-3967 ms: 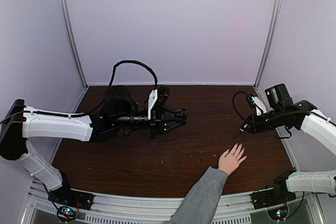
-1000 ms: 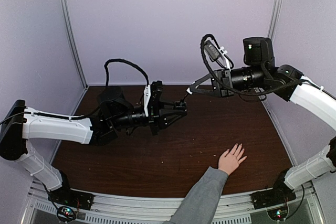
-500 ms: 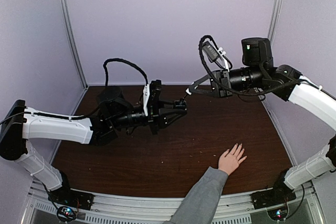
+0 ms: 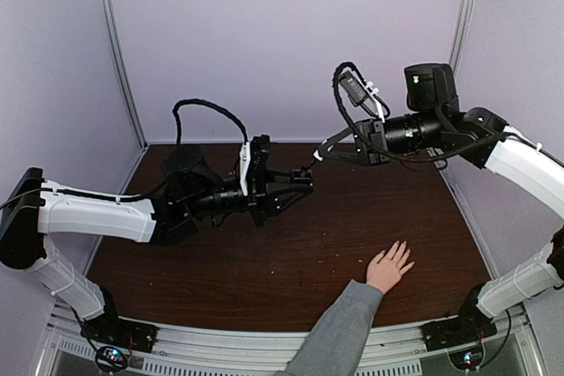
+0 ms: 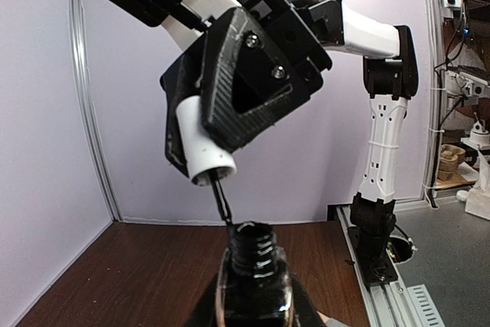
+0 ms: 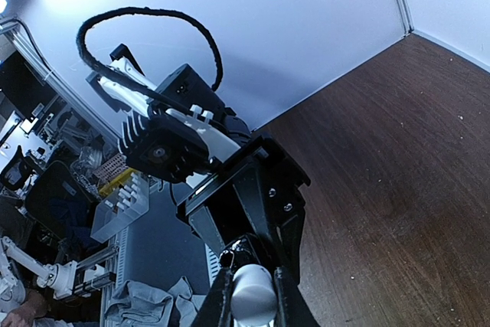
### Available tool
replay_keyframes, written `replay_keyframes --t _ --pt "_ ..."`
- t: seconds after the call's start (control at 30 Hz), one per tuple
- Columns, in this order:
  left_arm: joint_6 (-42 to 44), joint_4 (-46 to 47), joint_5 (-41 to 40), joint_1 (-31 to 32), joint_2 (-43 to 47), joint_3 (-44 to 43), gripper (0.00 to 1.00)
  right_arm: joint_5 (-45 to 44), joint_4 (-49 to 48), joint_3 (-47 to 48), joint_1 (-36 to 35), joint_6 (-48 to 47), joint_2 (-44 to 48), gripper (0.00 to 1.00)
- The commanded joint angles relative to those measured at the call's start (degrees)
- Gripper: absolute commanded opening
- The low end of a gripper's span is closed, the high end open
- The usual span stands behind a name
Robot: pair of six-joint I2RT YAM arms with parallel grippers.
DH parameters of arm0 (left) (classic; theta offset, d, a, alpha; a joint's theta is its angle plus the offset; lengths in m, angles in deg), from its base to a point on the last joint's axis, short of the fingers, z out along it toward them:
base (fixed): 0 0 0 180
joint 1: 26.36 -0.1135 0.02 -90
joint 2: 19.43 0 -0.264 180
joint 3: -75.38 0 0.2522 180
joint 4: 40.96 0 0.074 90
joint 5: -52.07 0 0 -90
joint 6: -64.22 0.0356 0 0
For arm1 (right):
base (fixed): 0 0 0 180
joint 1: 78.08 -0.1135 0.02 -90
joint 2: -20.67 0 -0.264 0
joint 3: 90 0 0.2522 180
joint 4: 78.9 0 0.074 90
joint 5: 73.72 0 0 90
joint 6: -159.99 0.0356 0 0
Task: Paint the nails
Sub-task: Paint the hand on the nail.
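Left wrist view: the polish bottle was clamped by the closed left gripper, the white brush cap by the closed right gripper. The brush was best wiped at the bottle mouth before the nails, lying well apart at near right, were approached.

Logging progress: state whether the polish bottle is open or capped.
Open. The polish bottle shows bare neck threads; the right gripper holds its white cap above.

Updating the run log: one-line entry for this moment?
left gripper: shut on polish bottle | right gripper: shut on brush cap, brush at bottle mouth | hand: flat on table, nails not yet reached
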Motion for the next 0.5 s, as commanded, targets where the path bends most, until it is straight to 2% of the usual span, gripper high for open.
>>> replay_keyframes --t 0.0,0.47 --pt "-0.66 4.11 0.01 0.23 1.84 0.58 0.00 -1.44 1.28 2.52 -0.34 -1.63 0.89 0.00" --pt "-0.98 3.32 -0.68 0.25 1.68 0.46 0.00 -3.45 2.42 3.80 -0.31 -4.54 3.61 0.00"
